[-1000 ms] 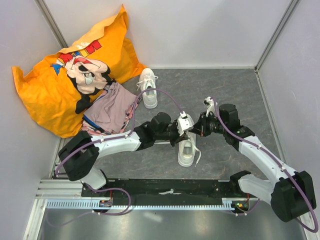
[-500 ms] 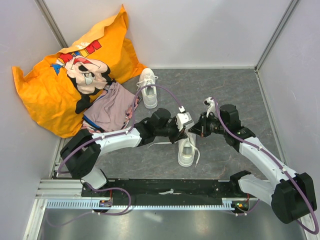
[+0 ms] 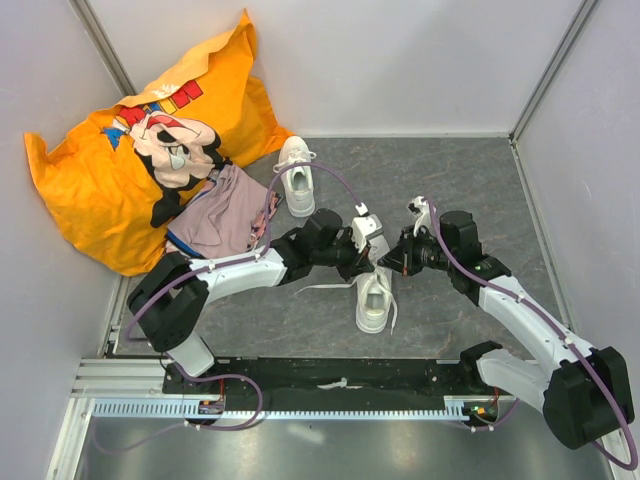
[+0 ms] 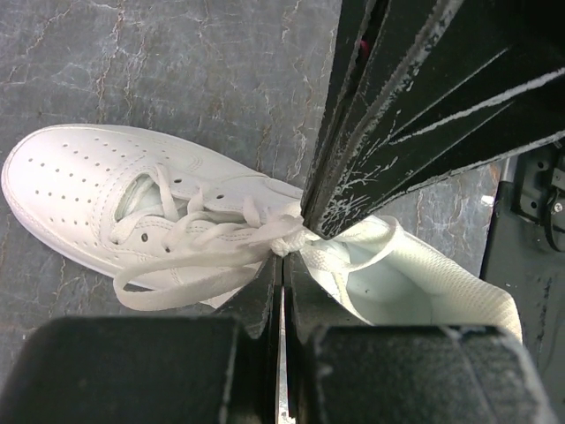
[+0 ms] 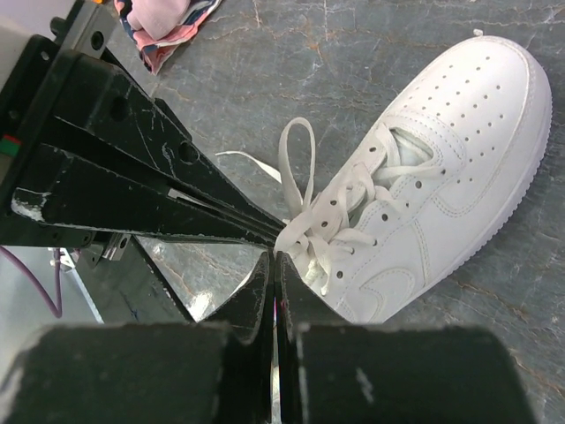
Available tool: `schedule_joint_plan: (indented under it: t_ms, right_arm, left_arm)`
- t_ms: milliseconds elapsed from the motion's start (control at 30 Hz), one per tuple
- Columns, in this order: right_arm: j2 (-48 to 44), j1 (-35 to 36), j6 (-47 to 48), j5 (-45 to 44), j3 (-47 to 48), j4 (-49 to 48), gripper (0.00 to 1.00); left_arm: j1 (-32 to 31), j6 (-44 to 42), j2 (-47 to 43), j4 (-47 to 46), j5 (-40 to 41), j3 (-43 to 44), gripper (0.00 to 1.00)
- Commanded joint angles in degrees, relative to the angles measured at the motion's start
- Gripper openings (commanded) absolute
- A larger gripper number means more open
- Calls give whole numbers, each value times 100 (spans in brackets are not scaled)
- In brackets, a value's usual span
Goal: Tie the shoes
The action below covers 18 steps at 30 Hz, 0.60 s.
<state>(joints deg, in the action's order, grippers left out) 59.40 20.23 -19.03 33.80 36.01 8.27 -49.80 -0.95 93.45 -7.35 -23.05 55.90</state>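
Note:
One white sneaker point(image 3: 374, 301) lies near the arms, toe toward the back wall. It also shows in the left wrist view point(image 4: 97, 190) and the right wrist view point(image 5: 450, 185). Its laces meet in a small knot point(image 4: 288, 240), with a loose loop point(image 5: 298, 168) sticking out. My left gripper point(image 3: 366, 264) point(image 4: 282, 258) is shut on the lace at the knot. My right gripper point(image 3: 386, 263) point(image 5: 274, 256) is shut on the lace from the opposite side, tip to tip with the left. The second sneaker point(image 3: 296, 176) stands apart, farther back by the clothes.
A big orange cartoon-print pillow point(image 3: 120, 150) fills the back left corner. A pinkish-purple folded garment point(image 3: 215, 215) lies in front of it, close to the left arm. Grey walls close in the sides and back. A metal rail point(image 3: 300, 405) runs along the front.
My left gripper has shifted slightly back over the near sneaker. The sneaker and the right arm have barely moved.

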Motion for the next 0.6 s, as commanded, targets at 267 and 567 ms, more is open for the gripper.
schedule_joint_plan:
  t_ms: [267,567]
  right_arm:
    - [-86,-19,-39,56,-41,-414,1]
    - [-60,-28,-119,153,-68,-406,1]
  left_arm:
    - [76,165,244,279,-15,299,1]
    - [50,271,244,94,-191,466,2]
